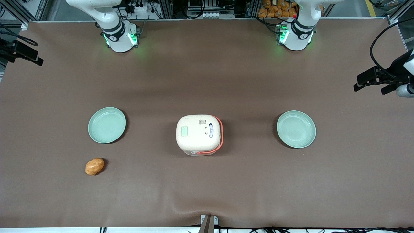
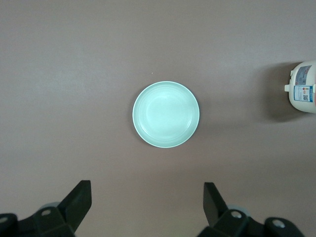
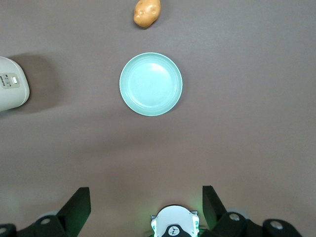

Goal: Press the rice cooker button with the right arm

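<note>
In the middle of the brown table (image 1: 207, 81) stands the rice cooker (image 1: 199, 134), closed, with its orange-red handle (image 1: 220, 136) folded down along the side toward the parked arm's end. The button (image 1: 184, 131), a small pale green patch on the cream lid, sits on the part of the lid that faces my end of the table, apart from the blue-edged oval label (image 1: 211, 131) and the two small dark marks between them.

My gripper (image 3: 146, 207) hangs high above the table, near my own base (image 1: 120, 37), and it is released: the two black fingers (image 3: 79, 202) stand wide apart and hold nothing. Directly under it lies a pale green plate (image 3: 151, 84), and a potato (image 3: 147, 12) lies a little nearer to the front camera than this plate.

The relation that matters is this: the cooker is well apart from my gripper, sideways toward the centre of the table, and also lower. In my wrist view only its edge (image 3: 12, 89) shows. I judge that I must travel across toward the cooker first, stop above the green patch, and only then come straight down. The press is not yet begun. The button lies on my side of the lid, so the reach should be short.
</note>
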Controlling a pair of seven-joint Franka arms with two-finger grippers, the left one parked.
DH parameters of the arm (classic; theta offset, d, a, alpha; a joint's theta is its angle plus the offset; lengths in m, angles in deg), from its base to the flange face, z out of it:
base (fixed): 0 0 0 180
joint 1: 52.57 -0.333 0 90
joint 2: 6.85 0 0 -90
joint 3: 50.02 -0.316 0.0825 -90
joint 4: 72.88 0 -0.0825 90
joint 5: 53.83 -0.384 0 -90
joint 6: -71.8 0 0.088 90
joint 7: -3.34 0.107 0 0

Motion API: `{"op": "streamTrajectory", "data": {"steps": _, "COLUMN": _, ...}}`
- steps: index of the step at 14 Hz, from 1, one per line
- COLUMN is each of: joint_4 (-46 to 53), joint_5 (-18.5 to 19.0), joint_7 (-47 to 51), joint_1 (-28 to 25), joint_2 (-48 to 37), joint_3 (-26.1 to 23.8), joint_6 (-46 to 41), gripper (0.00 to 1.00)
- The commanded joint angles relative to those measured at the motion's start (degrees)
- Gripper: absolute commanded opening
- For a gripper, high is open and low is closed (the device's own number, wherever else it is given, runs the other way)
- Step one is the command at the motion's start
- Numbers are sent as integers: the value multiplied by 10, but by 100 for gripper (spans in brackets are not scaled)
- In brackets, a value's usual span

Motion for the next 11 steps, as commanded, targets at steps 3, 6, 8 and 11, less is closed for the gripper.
{"op": "streamTrajectory", "data": {"steps": 3, "joint_4": 14, "joint_5": 0, "joint_7": 4, "joint_1": -4, "joint_2": 0, "joint_3": 7, "joint_6": 3, "gripper": 100}}
{"op": "streamTrajectory", "data": {"steps": 6, "joint_4": 14, "joint_5": -9, "joint_7": 3, "joint_1": -4, "joint_2": 6, "joint_3": 7, "joint_6": 2, "gripper": 100}}
{"op": "streamTrajectory", "data": {"steps": 8, "joint_4": 14, "joint_5": -16, "joint_7": -1, "joint_1": -15, "joint_2": 13, "joint_3": 6, "joint_6": 1, "gripper": 100}}
{"op": "streamTrajectory", "data": {"steps": 11, "joint_4": 14, "joint_5": -15, "joint_7": 5, "joint_1": -78, "joint_2": 34, "joint_3": 4, "joint_6": 3, "gripper": 100}}
